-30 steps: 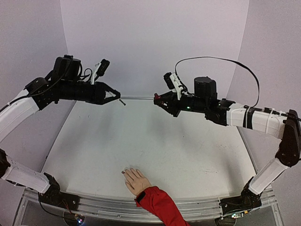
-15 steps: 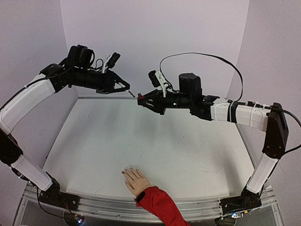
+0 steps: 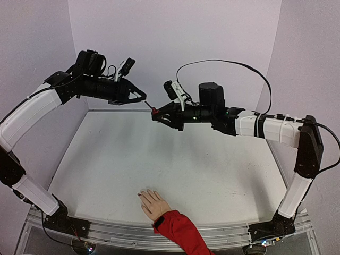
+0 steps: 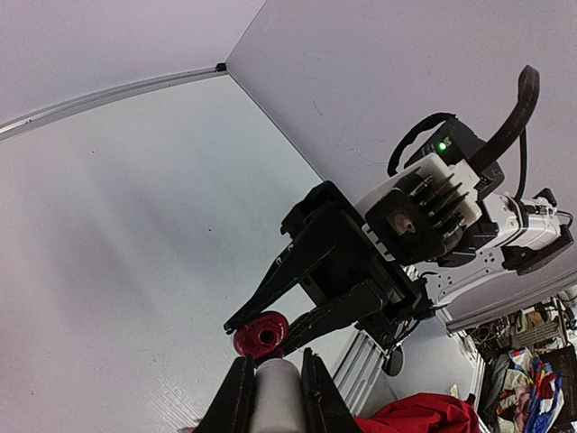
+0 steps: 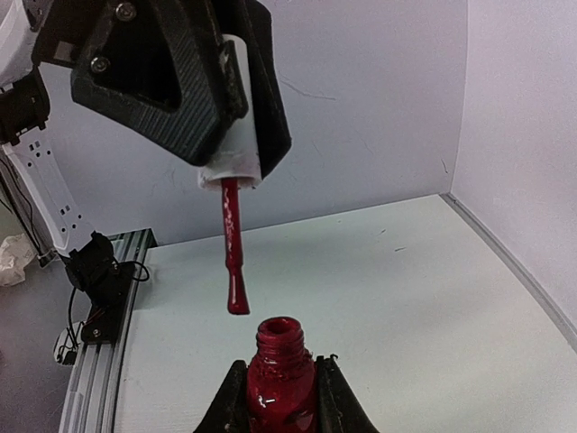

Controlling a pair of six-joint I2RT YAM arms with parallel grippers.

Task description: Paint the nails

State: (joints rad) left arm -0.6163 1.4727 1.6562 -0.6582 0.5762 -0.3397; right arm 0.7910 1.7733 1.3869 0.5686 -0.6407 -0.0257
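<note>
White worktop [image 3: 175, 159] with pale lilac walls all round, that's the setup. Right at the near edge, about the middle, lies the little beige mannequin hand [image 3: 154, 204], palm down, fingers pointing far and a bit left, with its red sleeve [image 3: 181, 231] running off the near edge to the right. The nails [image 3: 141, 195] sit at those fingertips, honestly too tiny to read much; only the leftmost one shows as a dark spot. Nothing is touching the mannequin hand, and both arms are well apart from it. Beyond that comes a bare stretch of worktop, and then, held up over the far part a little left of centre, the two claws come nose to nose. The right claw [image 3: 158, 113] reaches in from the right, pinched tight around a small dark-red polish bottle [image 5: 280, 386], one finger on each side of the glass and the neck open. The left claw [image 3: 141, 98] comes in from the left, clamped on the white cap [image 5: 236, 126], with the brush [image 5: 233, 262] sticking out of it, coated red. From the right wrist view the brush tip hangs just above the bottle's mouth and slightly left of it, close but not in and not touching. From the left wrist view the round red mouth lines up just past the cap.
</note>
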